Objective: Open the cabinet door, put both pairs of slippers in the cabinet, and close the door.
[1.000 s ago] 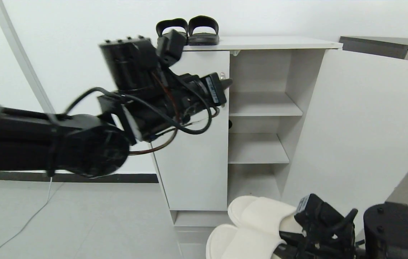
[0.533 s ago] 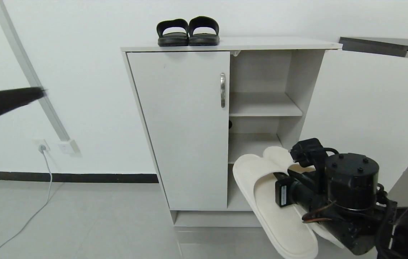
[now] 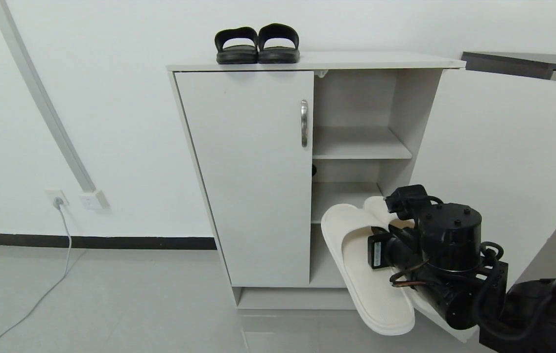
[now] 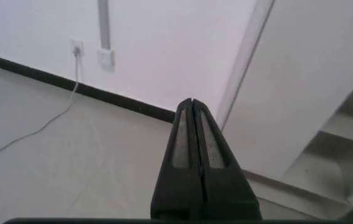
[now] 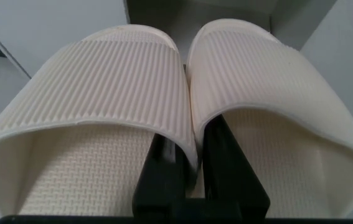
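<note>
Right gripper (image 5: pixel 192 158) pinches the white slippers (image 3: pixel 366 264) by their inner walls, just before the open cabinet (image 3: pixel 248 171) (black slippers (image 3: pixel 257 44) sit on top). Next move, likely: push the pair level onto the shelf (image 3: pixel 346 193). Left gripper (image 4: pixel 193 143) has fingers pressed together, empty.

White cabinet (image 3: pixel 248 186), silver handle (image 3: pixel 303 123); black slippers (image 3: pixel 268 51); cream ribbed slippers (image 3: pixel 366 264)

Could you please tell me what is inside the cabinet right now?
In the open right half, two shelves show, nothing resting on them. The white slippers in the right gripper cover part of the bottom compartment. The closed left door hides the rest.
</note>
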Tool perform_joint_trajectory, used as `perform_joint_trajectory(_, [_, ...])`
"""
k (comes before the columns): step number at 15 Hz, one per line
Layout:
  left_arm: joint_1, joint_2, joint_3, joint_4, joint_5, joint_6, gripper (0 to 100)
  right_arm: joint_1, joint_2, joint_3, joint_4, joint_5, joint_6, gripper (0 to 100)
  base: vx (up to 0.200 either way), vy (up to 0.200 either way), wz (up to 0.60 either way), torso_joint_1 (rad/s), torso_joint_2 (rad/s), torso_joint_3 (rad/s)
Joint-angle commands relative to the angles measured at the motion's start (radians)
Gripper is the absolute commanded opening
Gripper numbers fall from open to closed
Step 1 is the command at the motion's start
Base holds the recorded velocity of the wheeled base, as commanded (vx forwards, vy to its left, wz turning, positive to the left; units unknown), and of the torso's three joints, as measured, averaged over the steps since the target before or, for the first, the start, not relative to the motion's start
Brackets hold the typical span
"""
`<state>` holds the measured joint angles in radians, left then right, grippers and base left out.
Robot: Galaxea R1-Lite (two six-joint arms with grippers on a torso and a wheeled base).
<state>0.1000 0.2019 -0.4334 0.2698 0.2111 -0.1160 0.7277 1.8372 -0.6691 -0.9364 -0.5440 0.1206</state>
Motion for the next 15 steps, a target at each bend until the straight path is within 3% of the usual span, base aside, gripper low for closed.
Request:
perform_joint_trajectory(1, [0.037, -0.113, 0.274, -0.165, -0.016, 0.022, 0, -0.002, 0.007, 0.003, 0.001, -0.001, 0.001, 0, 0.0, 0.0, 0.0, 0.0, 0.0, 0.0])
perform_joint_trajectory(2, [0.037, -0.113, 0.406, -0.325, -0.055, 0.05, 0, -0.001, 0.008, 0.003, 0.001, -0.001, -0.001, 0, 0.0, 0.0, 0.0, 0.0, 0.0, 0.0])
perform_joint_trajectory(3, [0.037, -0.113, 0.433, -0.339, -0.108, 0.071, 0, 0.001, 0.016, 0.003, 0.001, -0.001, -0.001, 0, 0.0, 0.0, 0.0, 0.0, 0.0, 0.0])
perform_joint_trajectory(4, [0.037, -0.111, 0.433, -0.287, -0.116, 0.07, 0, 0.004, 0.02, 0.003, 0.001, -0.001, -0.001, 0, 0.0, 0.0, 0.0, 0.0, 0.0, 0.0])
perform_joint_trajectory(5, [0.037, -0.111, 0.433, -0.302, -0.127, 0.075, 0, 0.007, 0.023, 0.003, 0.001, -0.001, -0.001, 0, 0.0, 0.0, 0.0, 0.0, 0.0, 0.0])
perform_joint_trajectory(6, [0.033, -0.111, 0.433, -0.29, -0.252, 0.142, 0, 0.016, 0.036, -0.001, -0.002, -0.001, -0.003, 0, 0.0, 0.0, 0.0, 0.0, 0.0, 0.0])
perform_joint_trajectory(7, [0.033, -0.111, 0.433, -0.276, -0.266, 0.18, 0, 0.027, 0.039, -0.001, -0.002, -0.001, -0.003, 0, 0.0, 0.0, 0.0, 0.0, 0.0, 0.0])
perform_joint_trajectory(9, [0.018, -0.111, 0.433, -0.268, -0.275, 0.2, 0, 0.041, 0.036, 0.011, -0.004, -0.002, -0.003, 0, 0.0, 0.0, 0.0, 0.0, 0.0, 0.0])
perform_joint_trajectory(10, [-0.088, -0.114, 0.433, -0.267, -0.271, 0.197, 0, 0.041, 0.036, 0.013, -0.004, -0.002, -0.003, 0, 0.0, 0.0, 0.0, 0.0, 0.0, 0.0])
perform_joint_trajectory(11, [-0.169, -0.122, 0.433, -0.267, -0.266, 0.168, 0, 0.045, 0.04, 0.014, -0.004, -0.002, -0.003, 0, 0.0, 0.0, 0.0, 0.0, 0.0, 0.0])
perform_joint_trajectory(13, [-0.12, -0.168, 0.433, -0.265, -0.262, 0.153, 0, 0.047, 0.051, 0.014, -0.004, -0.002, -0.001, 0, 0.0, 0.0, 0.0, 0.0, 0.0, 0.0])
perform_joint_trajectory(14, [-0.1, -0.197, 0.433, -0.268, -0.125, 0.162, 0, 0.053, 0.063, 0.014, -0.004, -0.002, 0.001, 0, 0.0, 0.0, 0.0, 0.0, 0.0, 0.0])
perform_joint_trajectory(15, [-0.1, -0.2, 0.433, -0.268, -0.111, 0.151, 0, 0.058, 0.065, 0.02, -0.004, -0.004, 0.001, 0, 0.0, 0.0, 0.0, 0.0, 0.0, 0.0])
